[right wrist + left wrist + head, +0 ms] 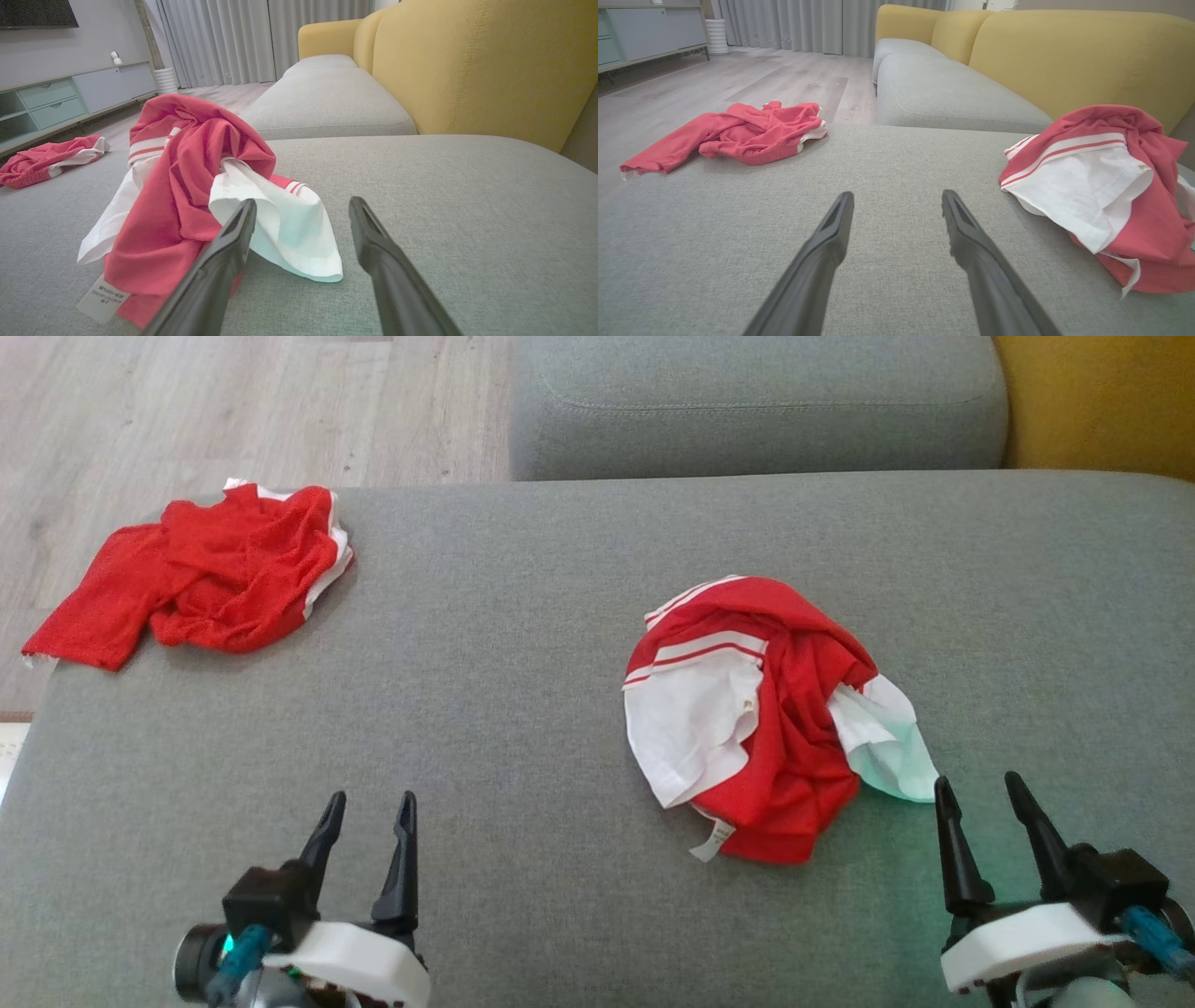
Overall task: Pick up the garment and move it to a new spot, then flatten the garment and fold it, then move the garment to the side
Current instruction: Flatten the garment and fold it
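Grey sofa (504, 663), wooden floor (233, 401)

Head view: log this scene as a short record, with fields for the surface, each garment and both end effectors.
surface: grey sofa cushion, wood floor beyond its far left
garment 1: red and white shirt, crumpled in a heap right of centre, label at its near edge
garment 2: red garment, crumpled at the far left corner, one part reaching past the cushion's edge
left end effector: open, empty, over bare cushion
right end effector: open, empty, close to the shirt's white edge; contact unclear
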Available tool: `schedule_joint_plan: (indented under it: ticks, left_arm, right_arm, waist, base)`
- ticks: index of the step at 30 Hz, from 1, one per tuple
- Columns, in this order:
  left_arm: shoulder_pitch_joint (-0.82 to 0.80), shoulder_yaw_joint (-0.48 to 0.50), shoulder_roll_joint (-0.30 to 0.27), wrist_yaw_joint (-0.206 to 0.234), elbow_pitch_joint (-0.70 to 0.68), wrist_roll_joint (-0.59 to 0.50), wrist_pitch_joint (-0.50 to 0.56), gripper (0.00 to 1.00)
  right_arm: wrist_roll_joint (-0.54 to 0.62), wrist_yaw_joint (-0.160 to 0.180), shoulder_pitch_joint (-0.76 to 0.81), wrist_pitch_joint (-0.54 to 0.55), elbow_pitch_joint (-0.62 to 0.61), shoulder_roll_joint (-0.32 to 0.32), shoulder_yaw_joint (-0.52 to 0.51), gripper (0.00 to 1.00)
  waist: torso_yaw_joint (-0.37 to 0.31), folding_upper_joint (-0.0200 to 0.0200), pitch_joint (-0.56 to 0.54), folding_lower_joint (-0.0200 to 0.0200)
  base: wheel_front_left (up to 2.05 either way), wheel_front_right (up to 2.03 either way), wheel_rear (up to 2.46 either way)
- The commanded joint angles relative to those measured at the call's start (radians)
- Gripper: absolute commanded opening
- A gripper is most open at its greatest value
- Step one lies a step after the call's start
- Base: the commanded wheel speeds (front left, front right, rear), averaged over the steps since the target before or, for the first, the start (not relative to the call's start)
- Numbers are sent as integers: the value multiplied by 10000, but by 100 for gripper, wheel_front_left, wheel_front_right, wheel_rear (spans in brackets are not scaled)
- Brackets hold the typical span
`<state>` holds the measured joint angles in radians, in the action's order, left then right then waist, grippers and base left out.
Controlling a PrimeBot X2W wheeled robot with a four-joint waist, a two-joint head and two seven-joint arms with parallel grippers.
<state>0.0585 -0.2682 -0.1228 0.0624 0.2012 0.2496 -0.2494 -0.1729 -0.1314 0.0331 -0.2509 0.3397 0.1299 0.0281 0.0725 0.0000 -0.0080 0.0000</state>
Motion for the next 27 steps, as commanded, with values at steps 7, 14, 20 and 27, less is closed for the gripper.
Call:
schedule_joint_plan:
  ticks: [7, 14, 20, 27]
  left_arm:
    - [-262, 778, 231, -345, -242, -364, -123, 100]
    - [-262, 987, 433, -511, -199, -560, -123, 100]
    - [-261, 1116, 526, -614, -196, -648, -124, 100]
    - [-574, 1150, 624, -748, -274, -759, -124, 100]
  right_arm:
    - [82, 7, -415, -108, -178, 46, 315, 100]
    - [58, 7, -476, -109, -164, 87, 331, 100]
    - [-124, 7, -708, 113, -122, -29, -120, 100]
    - [127, 7, -2367, 2456, 590, -35, -808, 100]
  waist:
    - [59, 0, 6, 0]
    - [26, 0, 26, 0]
    - [-25, 0, 81, 0]
    - [61, 0, 511, 0]
  base:
    - [0, 0, 0]
    - [0, 0, 0]
    - [0, 0, 0]
    - [0, 0, 0]
